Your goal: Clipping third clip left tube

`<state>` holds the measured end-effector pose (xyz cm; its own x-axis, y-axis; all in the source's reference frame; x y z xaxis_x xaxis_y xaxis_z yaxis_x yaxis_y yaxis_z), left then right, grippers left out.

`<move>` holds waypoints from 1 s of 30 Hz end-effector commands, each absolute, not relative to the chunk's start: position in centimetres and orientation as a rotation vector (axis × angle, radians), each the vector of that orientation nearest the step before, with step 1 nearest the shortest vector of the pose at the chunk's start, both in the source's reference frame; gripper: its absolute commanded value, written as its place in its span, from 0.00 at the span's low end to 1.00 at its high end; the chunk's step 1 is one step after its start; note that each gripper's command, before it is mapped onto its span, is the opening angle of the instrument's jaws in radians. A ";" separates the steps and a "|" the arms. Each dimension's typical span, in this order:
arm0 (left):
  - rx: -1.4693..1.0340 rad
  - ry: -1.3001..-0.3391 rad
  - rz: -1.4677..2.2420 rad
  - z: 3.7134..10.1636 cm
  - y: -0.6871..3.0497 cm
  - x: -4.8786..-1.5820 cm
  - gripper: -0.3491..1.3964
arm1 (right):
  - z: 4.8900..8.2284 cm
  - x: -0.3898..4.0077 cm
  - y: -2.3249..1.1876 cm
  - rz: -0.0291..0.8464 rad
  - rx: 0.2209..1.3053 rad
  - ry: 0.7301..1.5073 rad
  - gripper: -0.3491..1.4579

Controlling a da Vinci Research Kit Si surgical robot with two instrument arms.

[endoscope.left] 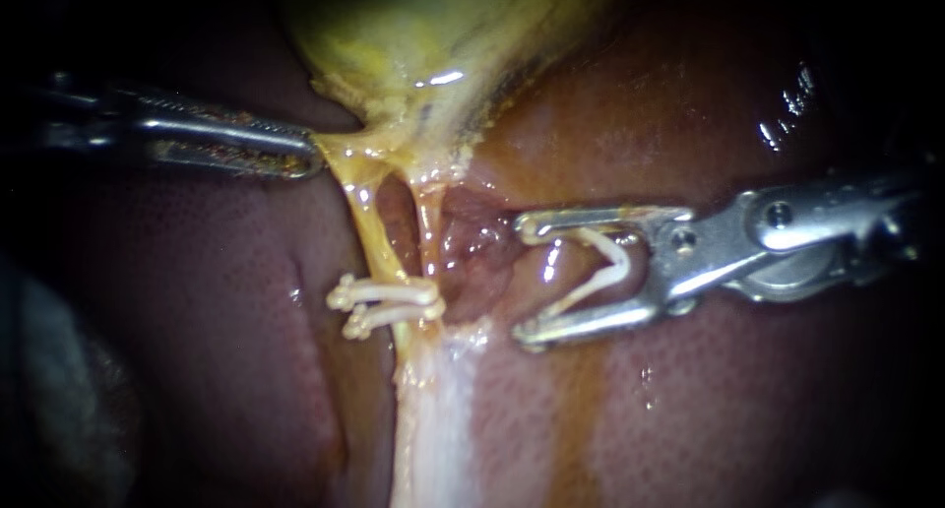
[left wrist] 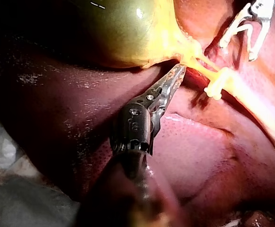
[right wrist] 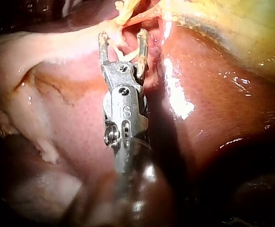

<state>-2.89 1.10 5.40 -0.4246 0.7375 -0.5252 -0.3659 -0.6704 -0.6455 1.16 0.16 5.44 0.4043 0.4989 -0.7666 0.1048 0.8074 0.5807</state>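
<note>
The yellow left tube (endoscope.left: 366, 227) runs down from the gallbladder (endoscope.left: 423, 26) and carries two white clips (endoscope.left: 386, 301) side by side. A thinner right tube (endoscope.left: 429, 227) lies just beside it. My right instrument (endoscope.left: 527, 282) stands to the right of both tubes, apart from them. Its jaws are spread wide, with an open white clip (endoscope.left: 600, 272) seated between them. My left instrument (endoscope.left: 307, 156) has its jaws shut on yellow tissue at the gallbladder's neck, pulling it leftward. In the right wrist view the loaded clip (right wrist: 123, 56) points at the tubes ahead of the jaws (right wrist: 122, 35).
Dark red liver (endoscope.left: 689, 410) surrounds the tubes on both sides. A pale white band of tissue (endoscope.left: 433, 419) continues below the clips. In the left wrist view the two clips (left wrist: 215, 87) sit just ahead of my left instrument (left wrist: 175, 75), with the right instrument (left wrist: 236, 51) beyond them.
</note>
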 end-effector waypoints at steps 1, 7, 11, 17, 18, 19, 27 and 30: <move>-1.082 -0.580 2.119 5.41 1.09 -2.89 0.00 | 5.45 1.22 0.17 0.286 0.618 1.153 0.47; -1.082 -0.581 2.120 5.40 1.09 -2.89 0.00 | 5.50 1.45 0.20 0.384 0.699 1.188 0.46; -1.082 -0.581 2.120 5.40 1.09 -2.89 0.00 | 5.59 1.54 0.20 0.394 0.741 1.185 0.45; -1.082 -0.581 2.120 5.41 1.09 -2.89 0.00 | 5.88 1.63 0.20 0.439 0.796 1.158 0.45; -1.082 -0.581 2.120 5.41 1.09 -2.89 0.00 | 5.93 1.64 0.20 0.444 0.797 1.156 0.45; -1.082 -0.581 2.120 5.41 1.09 -2.89 0.00 | 5.99 1.64 0.20 0.453 0.802 1.151 0.45; -1.082 -0.580 2.120 5.41 1.09 -2.89 0.00 | 6.27 1.68 0.26 0.488 0.811 1.152 0.46; -1.082 -0.580 2.120 5.42 1.10 -2.89 0.00 | 6.29 1.77 0.28 0.520 0.831 1.186 0.46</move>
<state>-2.89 1.09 5.42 -0.4247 0.7372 -0.5255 -0.3670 -0.6708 -0.6445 1.81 0.28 6.29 0.3054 0.7466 -0.5911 0.0693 0.6017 0.7957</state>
